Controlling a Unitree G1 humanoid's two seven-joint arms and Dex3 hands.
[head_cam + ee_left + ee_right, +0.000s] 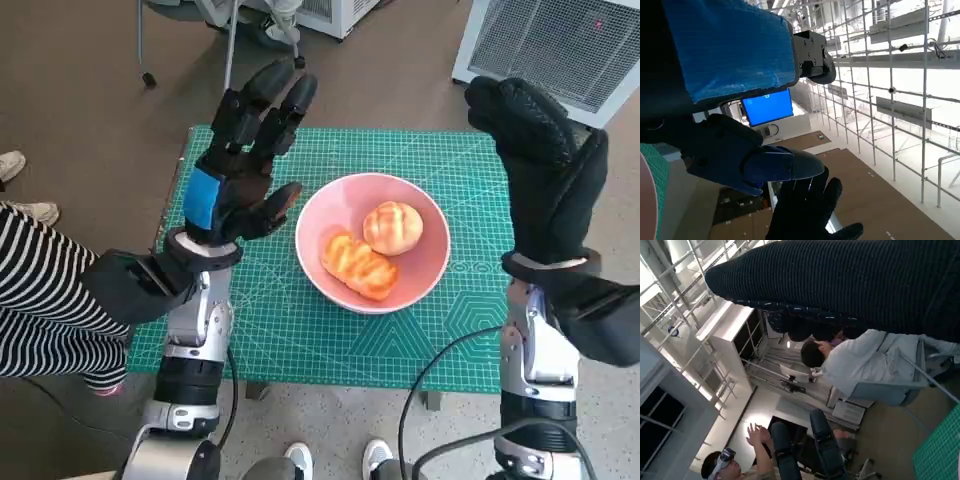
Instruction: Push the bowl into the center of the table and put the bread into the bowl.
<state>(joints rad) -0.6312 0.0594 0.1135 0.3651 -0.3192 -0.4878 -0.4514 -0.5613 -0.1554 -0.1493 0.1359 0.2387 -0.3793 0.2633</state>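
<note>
While raised: both hands (240, 170) empty.

We see left hand (240, 180) black, hard-shelled, blue tape patch across back. Right hand (545, 170) in black knitted glove, ribbed weave. Our forearms pale silver-grey with black ring joints, dark sleeves bunched at wrists. Black cable loops beside right forearm, lower right of head view.

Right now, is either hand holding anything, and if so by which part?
Nothing is held. The left hand and right hand are both raised with nothing in them; both pieces of bread lie in the pink bowl.
</note>
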